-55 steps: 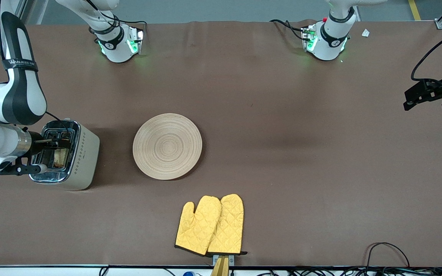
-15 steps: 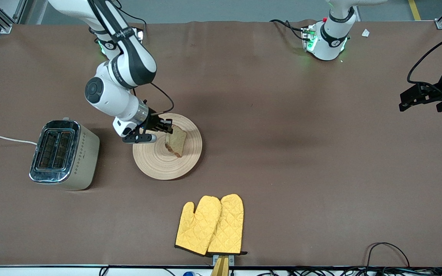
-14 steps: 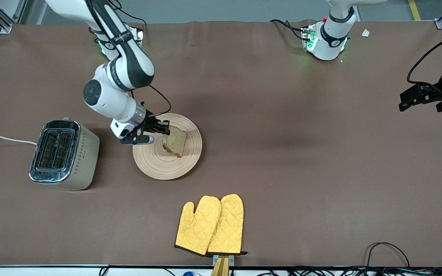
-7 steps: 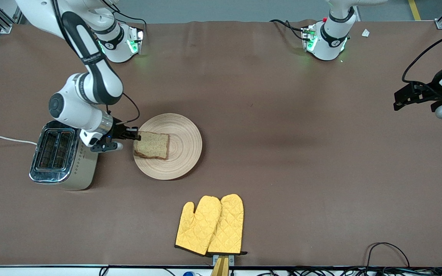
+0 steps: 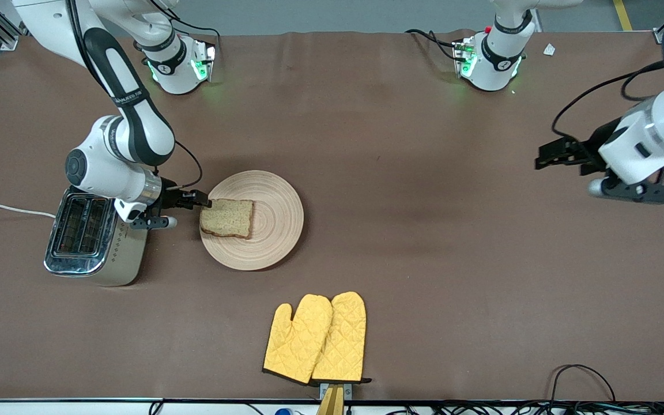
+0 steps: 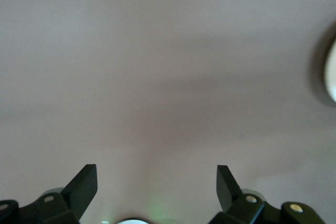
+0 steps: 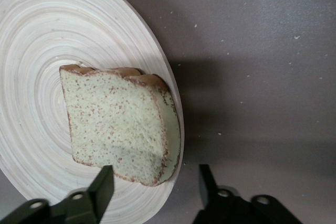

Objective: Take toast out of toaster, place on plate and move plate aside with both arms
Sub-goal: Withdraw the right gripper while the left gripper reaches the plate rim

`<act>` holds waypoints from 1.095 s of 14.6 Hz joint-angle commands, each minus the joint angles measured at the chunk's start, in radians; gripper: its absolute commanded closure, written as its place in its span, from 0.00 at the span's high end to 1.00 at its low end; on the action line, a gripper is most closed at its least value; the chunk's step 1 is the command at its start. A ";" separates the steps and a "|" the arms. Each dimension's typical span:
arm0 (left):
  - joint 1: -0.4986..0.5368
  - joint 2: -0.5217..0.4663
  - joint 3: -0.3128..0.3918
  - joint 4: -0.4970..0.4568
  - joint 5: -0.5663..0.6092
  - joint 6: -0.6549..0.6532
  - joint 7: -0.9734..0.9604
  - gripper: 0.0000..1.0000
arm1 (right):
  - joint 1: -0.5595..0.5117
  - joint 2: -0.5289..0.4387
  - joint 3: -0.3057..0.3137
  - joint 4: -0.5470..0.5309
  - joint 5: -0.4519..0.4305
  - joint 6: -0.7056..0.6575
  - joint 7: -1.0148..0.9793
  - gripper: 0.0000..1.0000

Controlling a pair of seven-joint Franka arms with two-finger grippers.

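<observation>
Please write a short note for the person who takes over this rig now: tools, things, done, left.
Right tool: open, at the plate's rim toward the toaster, clear of the toast.
Left tool: open, empty, over bare table at its own end.
Toast lies flat on the plate, at the rim toward the toaster, whose slots are empty.
Done: toast out and on the plate.
Left: move the plate aside with both arms.

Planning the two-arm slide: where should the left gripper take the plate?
Likely the bare rim of the plate toward the left arm's end of the table, jaws pinching over the thin raised edge. The toast lies flat at the rim toward the right arm's end.
</observation>
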State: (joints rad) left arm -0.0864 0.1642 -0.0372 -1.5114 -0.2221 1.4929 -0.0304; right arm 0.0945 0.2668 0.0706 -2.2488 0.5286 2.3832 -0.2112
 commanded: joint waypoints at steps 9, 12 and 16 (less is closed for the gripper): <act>-0.249 0.426 -0.009 -0.030 -0.652 0.421 -0.082 1.00 | -0.200 -0.201 -0.071 0.228 -0.131 -0.412 -0.017 1.00; -0.357 0.521 -0.009 -0.014 -0.779 0.570 -0.048 1.00 | -0.254 -0.230 -0.071 0.386 -0.312 -0.553 -0.013 1.00; -0.496 0.658 -0.021 0.069 -0.851 0.768 0.000 1.00 | -0.283 -0.231 -0.064 0.662 -0.455 -0.807 -0.017 1.00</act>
State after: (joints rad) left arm -0.5388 0.7396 -0.0553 -1.5215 -1.0250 2.2061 -0.0580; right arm -0.1782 0.0254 -0.0144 -1.7106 0.1446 1.6741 -0.2272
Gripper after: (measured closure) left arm 0.000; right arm 0.000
